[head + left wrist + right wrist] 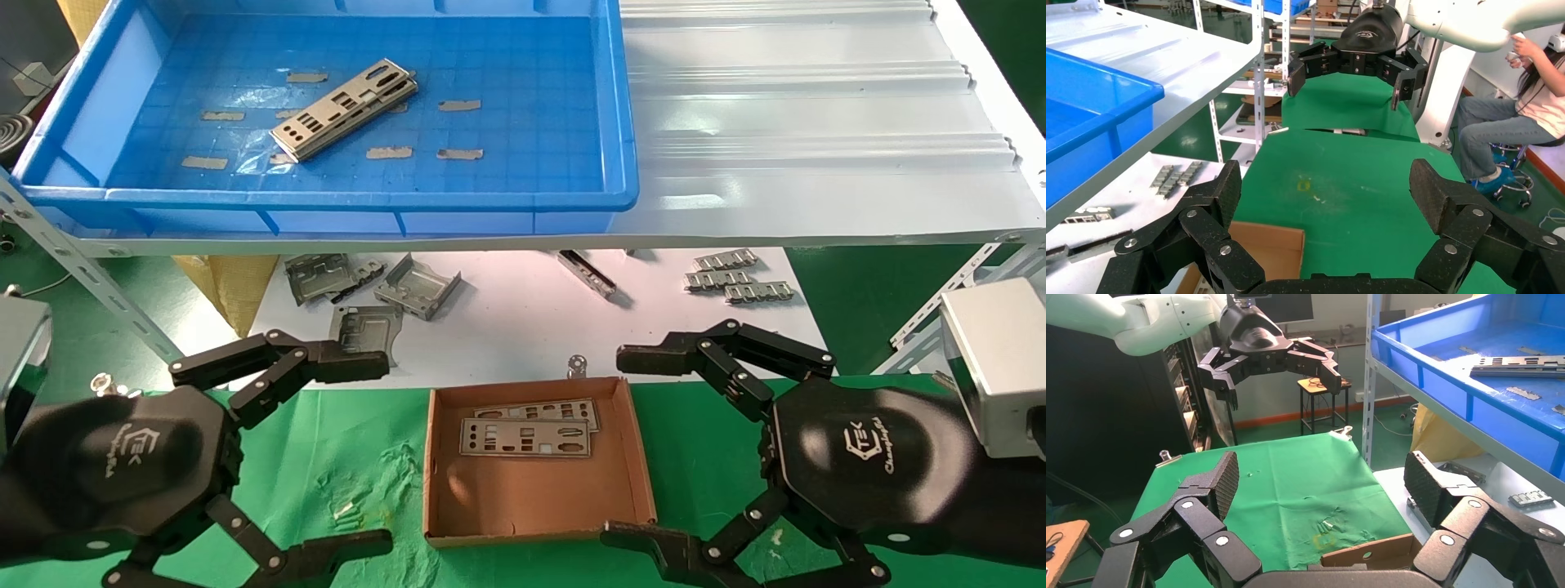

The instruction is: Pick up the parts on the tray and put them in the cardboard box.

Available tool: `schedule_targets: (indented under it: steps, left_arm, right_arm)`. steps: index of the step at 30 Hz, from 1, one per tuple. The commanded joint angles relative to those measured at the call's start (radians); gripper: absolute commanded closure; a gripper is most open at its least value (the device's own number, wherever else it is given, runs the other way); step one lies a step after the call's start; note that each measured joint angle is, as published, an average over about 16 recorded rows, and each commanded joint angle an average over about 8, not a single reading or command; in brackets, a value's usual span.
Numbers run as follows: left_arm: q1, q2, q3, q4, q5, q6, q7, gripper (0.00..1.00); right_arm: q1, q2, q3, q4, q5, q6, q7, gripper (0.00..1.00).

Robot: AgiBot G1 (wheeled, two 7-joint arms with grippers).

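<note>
Two metal plates (pixel 344 109) are stacked in the blue tray (pixel 614 122), well ahead of and above both grippers, long axis slanted. The left gripper (pixel 347 453) is judged nearer; the right gripper (pixel 629 445) flanks the cardboard box (pixel 535 506). Both jaws are spread apart, empty.

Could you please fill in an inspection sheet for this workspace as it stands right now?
Surface: green cloth under the grippers; white ribbed shelf above.
Job's things: stacked parts lie in the blue tray on the shelf; two plates lie overlapping in the cardboard box.
Clutter: grey brackets and ridged strips on the white sheet behind the box.
Grippers: left gripper and right gripper both open, empty, either side of the box.
Cables: some loose on the floor.
Surroundings: seated person and more racking in the left wrist view.
</note>
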Motion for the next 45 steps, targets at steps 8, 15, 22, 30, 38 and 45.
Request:
schedule_targets:
  steps: [8, 15, 22, 30, 38, 45]
  left_arm:
    - [0.000, 0.000, 0.000, 0.000, 0.000, 0.000, 0.000, 0.00]
    - [0.000, 0.000, 0.000, 0.000, 0.000, 0.000, 0.000, 0.00]
    - [0.000, 0.000, 0.000, 0.000, 0.000, 0.000, 0.000, 0.00]
    - [0.000, 0.000, 0.000, 0.000, 0.000, 0.000, 0.000, 0.00]
    - [0.000, 0.000, 0.000, 0.000, 0.000, 0.000, 0.000, 0.00]
    - [0.000, 0.000, 0.000, 0.000, 0.000, 0.000, 0.000, 0.00]
  right_arm:
    - [0.000, 0.000, 0.000, 0.000, 0.000, 0.000, 0.000, 0.00]
    - [0.000, 0.000, 0.000, 0.000, 0.000, 0.000, 0.000, 0.00]
    - [0.000, 0.000, 0.000, 0.000, 0.000, 0.000, 0.000, 0.00]
    - [0.000, 0.000, 0.000, 0.000, 0.000, 0.000, 0.000, 0.00]
    - [0.000, 0.000, 0.000, 0.000, 0.000, 0.000, 0.000, 0.00]
    - [0.000, 0.000, 0.000, 0.000, 0.000, 0.000, 0.000, 0.00]
